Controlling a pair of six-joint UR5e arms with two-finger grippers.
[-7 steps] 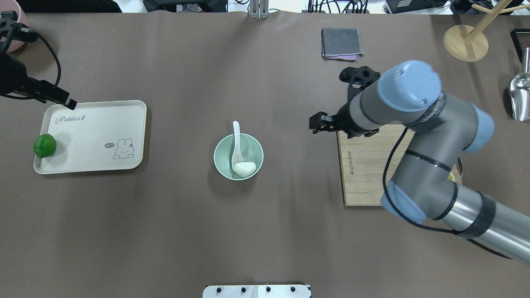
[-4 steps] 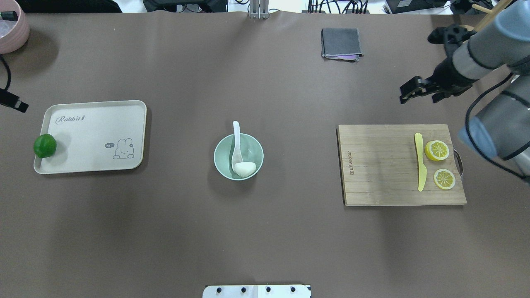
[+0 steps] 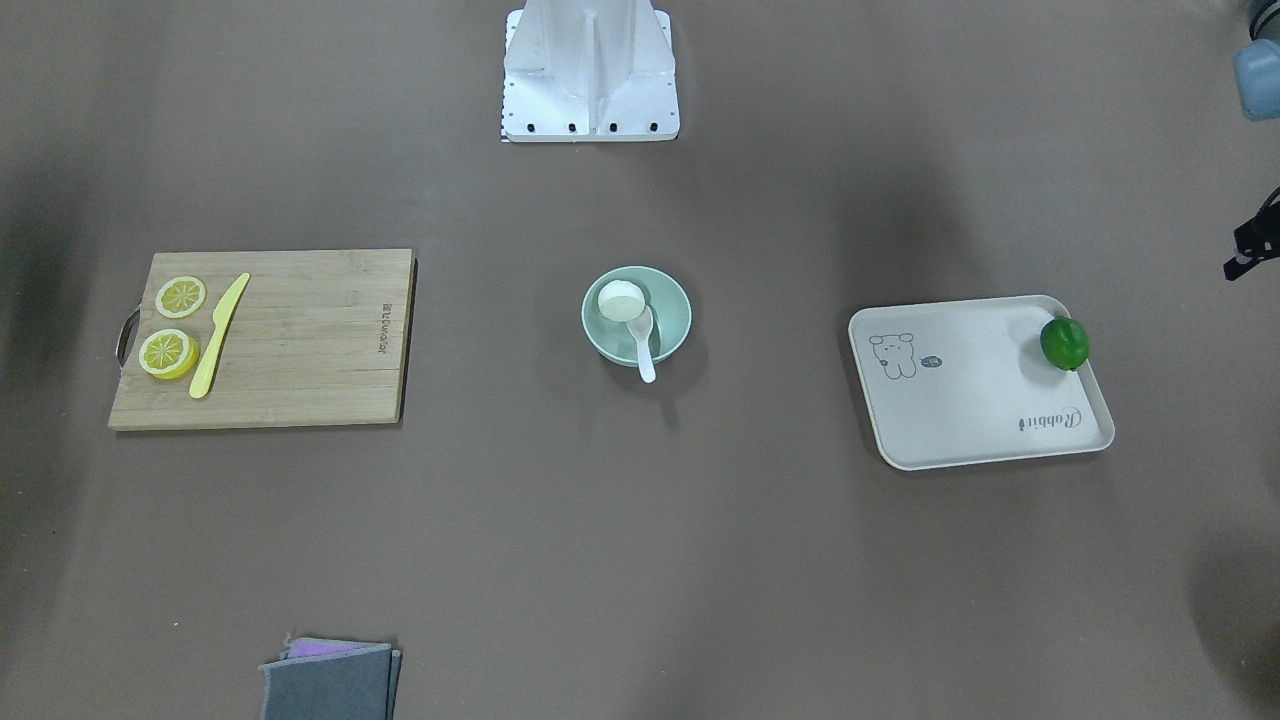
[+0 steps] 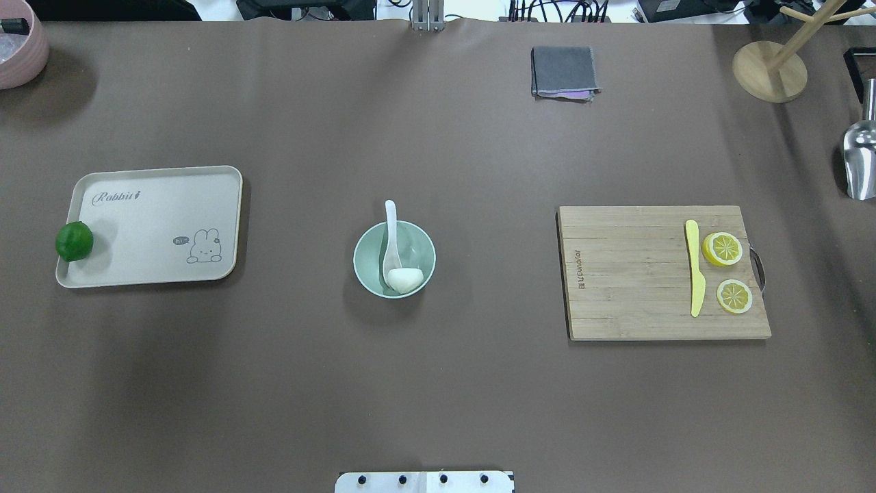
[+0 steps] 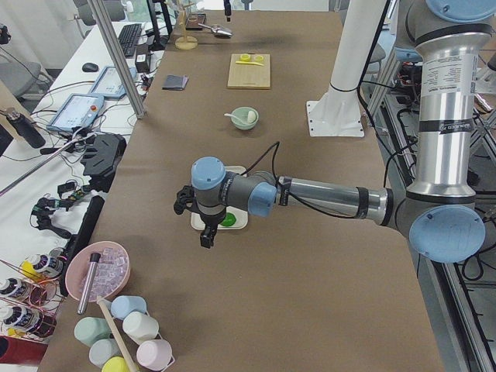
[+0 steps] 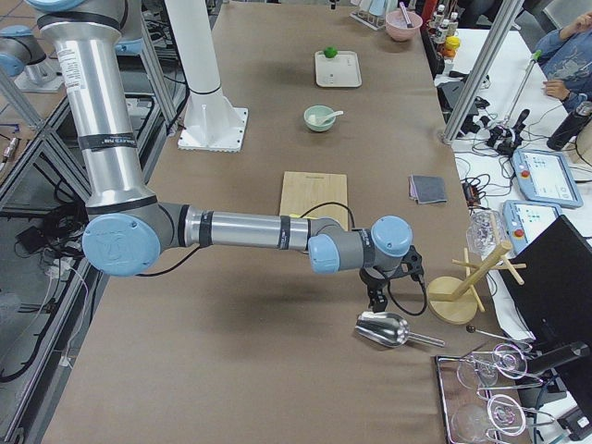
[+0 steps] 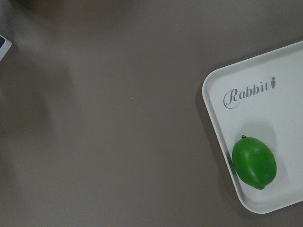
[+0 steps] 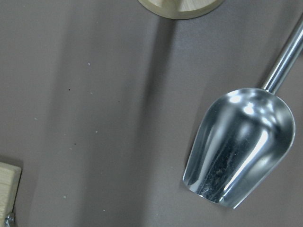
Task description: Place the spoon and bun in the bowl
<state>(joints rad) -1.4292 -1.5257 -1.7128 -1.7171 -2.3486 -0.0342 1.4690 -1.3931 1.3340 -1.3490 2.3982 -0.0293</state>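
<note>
**Spoon and bun lie in the bowl; both arms stand at the table's ends**

The bowl [image 4: 419, 245] sits at mid-table, upright. The bun [image 4: 405, 279] rests on the bowl's floor at the side nearest the robot's base. The spoon [image 4: 391, 233] lies with its scoop inside, touching the bun, and its handle leans over the far rim and projects past it.

On the robot's left, well apart from the bowl, is a cream tray [image 4: 157, 219] with a green lime [image 4: 74, 241] at its outer edge. On the robot's right is a wooden cutting board [image 4: 629, 274] carrying a yellow knife [image 4: 694, 267] and two lemon slices [image 4: 723, 248] just beside it. A folded grey cloth [image 4: 563, 70] lies at the far edge.

The left gripper [image 5: 208, 235] hangs above the tray's outer end. The right gripper [image 6: 377, 301] hangs over a metal scoop [image 6: 384, 328] near a wooden stand [image 6: 455, 301]. The state of both sets of jaws cannot be determined. Neither gripper is seen to hold anything.
</note>
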